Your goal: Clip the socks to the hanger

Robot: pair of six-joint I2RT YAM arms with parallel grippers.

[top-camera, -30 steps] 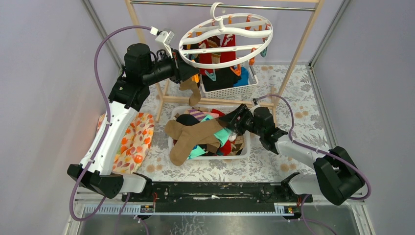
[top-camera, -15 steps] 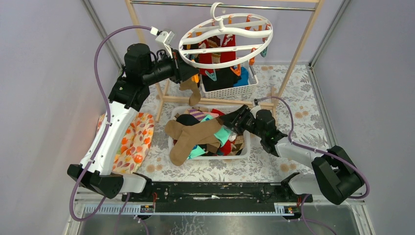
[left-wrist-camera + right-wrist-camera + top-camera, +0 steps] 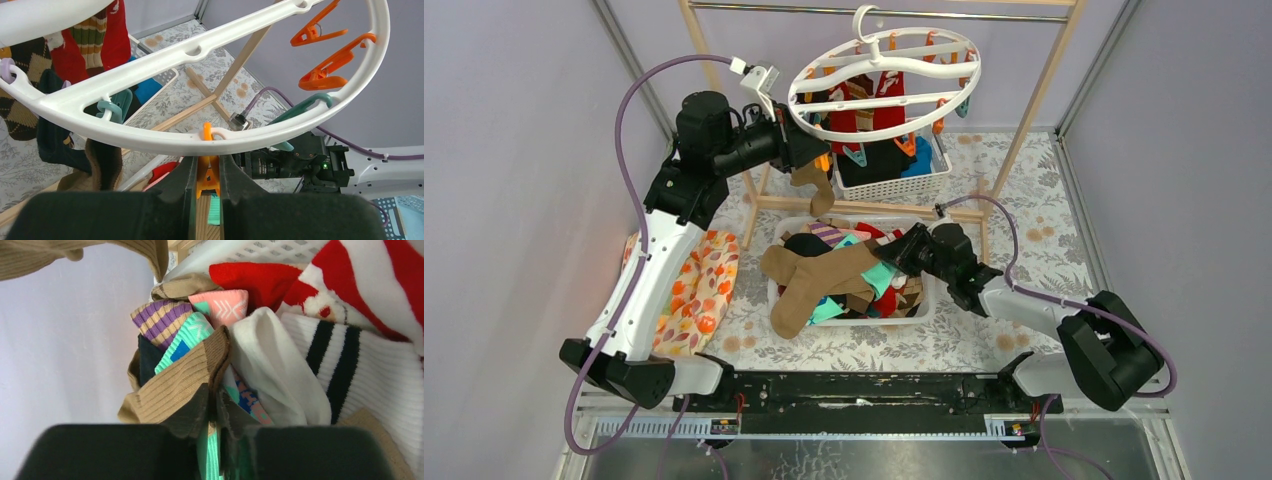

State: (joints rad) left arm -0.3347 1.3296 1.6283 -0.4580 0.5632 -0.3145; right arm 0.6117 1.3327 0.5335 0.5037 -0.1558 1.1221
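Observation:
The white ring hanger [image 3: 886, 63] hangs by its hook from the rail, with red and argyle socks [image 3: 864, 105] clipped under it. My left gripper [image 3: 819, 150] is at the ring's near rim [image 3: 150, 142], shut [image 3: 206, 165] on an orange clip [image 3: 207, 177] that dangles there. A tan sock [image 3: 814, 185] hangs just beside it. My right gripper [image 3: 902, 258] reaches into the heap of mixed socks, and its fingers [image 3: 214, 397] are shut on the edge of a long tan-brown ribbed sock [image 3: 175, 385]. Mint-green fabric shows just beneath them.
The sock heap fills a white lattice basket [image 3: 924, 310] at mid-table. A second white basket [image 3: 894, 185] with dark socks stands behind it under the hanger. The wooden rail frame [image 3: 1024, 110] straddles the back. A leaf-patterned cloth [image 3: 699, 290] lies left.
My right gripper has closed on the tan-brown sock's edge. The left arm and hanger have stayed put.

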